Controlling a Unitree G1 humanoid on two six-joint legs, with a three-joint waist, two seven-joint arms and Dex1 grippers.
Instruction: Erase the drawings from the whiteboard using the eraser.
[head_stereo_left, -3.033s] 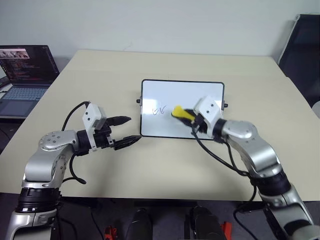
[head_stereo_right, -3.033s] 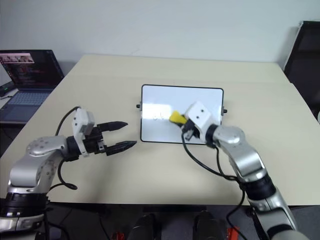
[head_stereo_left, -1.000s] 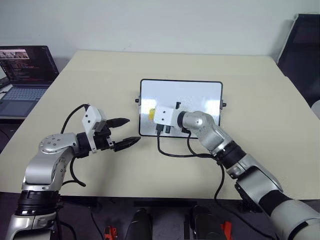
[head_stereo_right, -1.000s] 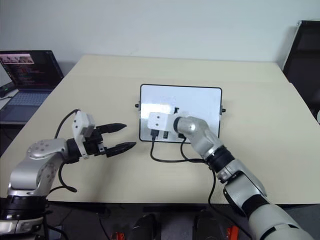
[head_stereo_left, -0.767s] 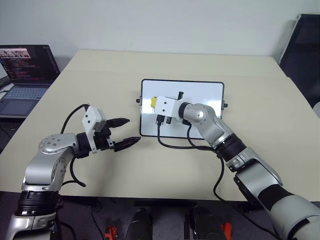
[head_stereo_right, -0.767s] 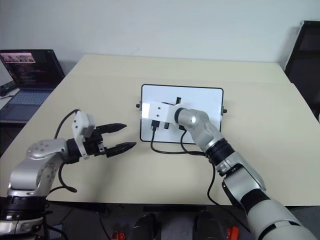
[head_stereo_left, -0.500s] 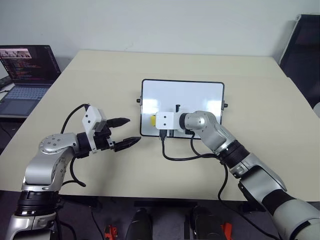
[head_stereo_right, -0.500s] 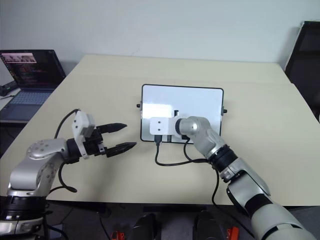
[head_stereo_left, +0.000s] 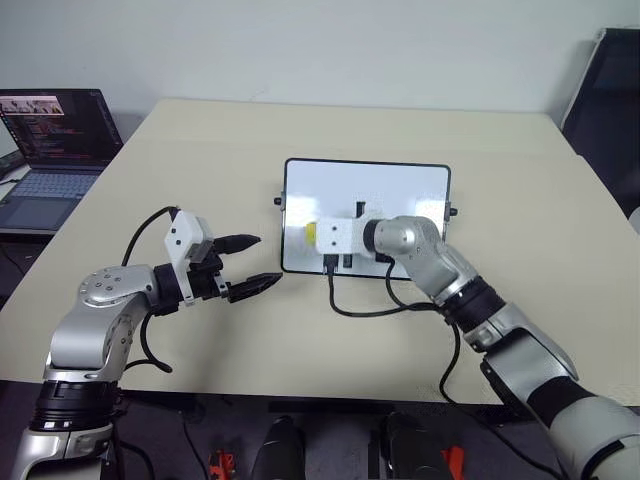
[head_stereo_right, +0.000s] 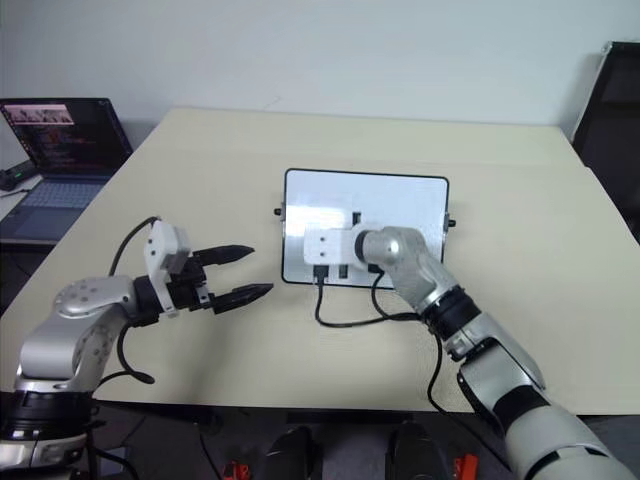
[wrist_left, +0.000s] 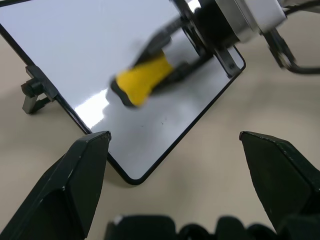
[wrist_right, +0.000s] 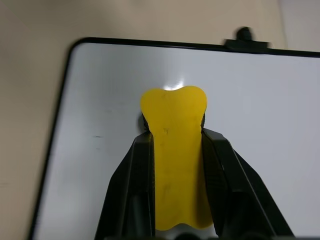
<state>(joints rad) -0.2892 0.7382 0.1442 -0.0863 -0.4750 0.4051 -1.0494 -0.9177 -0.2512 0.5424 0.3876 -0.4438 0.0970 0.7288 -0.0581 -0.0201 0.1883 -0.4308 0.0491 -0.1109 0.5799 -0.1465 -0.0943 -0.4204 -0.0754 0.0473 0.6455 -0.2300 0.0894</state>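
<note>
Yellow eraser (wrist_right: 175, 162) in right claw (wrist_right: 176, 145) has slid to the whiteboard's (head_stereo_left: 400, 190) left side.

one whiteboard (head_stereo_left: 367, 190), one eraser (wrist_right: 176, 150), one laptop (head_stereo_left: 45, 150)

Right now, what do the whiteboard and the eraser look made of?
Whiteboard: glossy white writing surface, likely coated or laminated, since it mirrors a bright highlight; the thin black frame looks like plastic. Eraser: matte yellow body, probably moulded plastic or dense foam, with smooth waisted sides and no glare; it is pinched in the right gripper. Its black base looks softer in the left wrist view, possibly felt, unclear.
</note>
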